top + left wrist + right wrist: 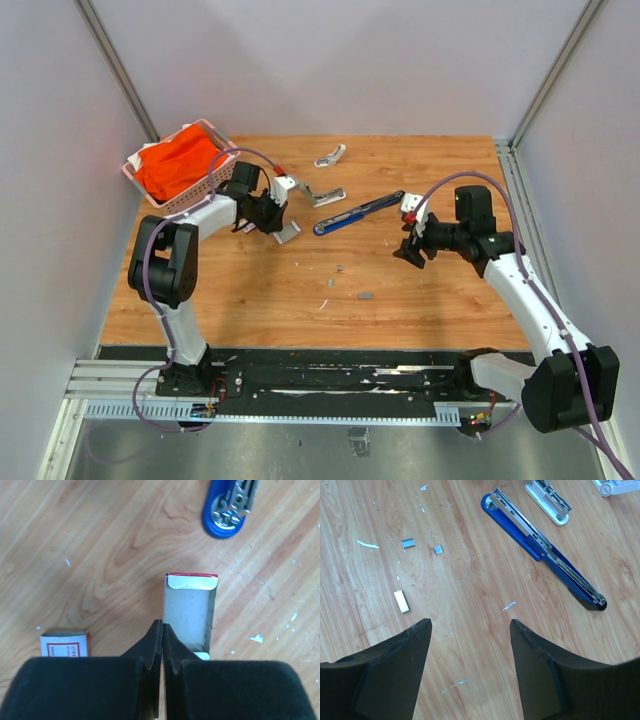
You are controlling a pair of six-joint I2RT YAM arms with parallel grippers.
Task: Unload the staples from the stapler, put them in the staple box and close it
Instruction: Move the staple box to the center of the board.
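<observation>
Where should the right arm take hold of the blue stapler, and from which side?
Probably across its slim middle, from straight above: the stapler lies opened flat on the table, so only its long narrow sides offer the open right gripper a hold.

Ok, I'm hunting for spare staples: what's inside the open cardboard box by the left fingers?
Only bare grey cardboard shows inside the open cardboard box, with nothing lying on it. Its near end is hidden behind the shut left fingers, so that part can't be checked.
</observation>
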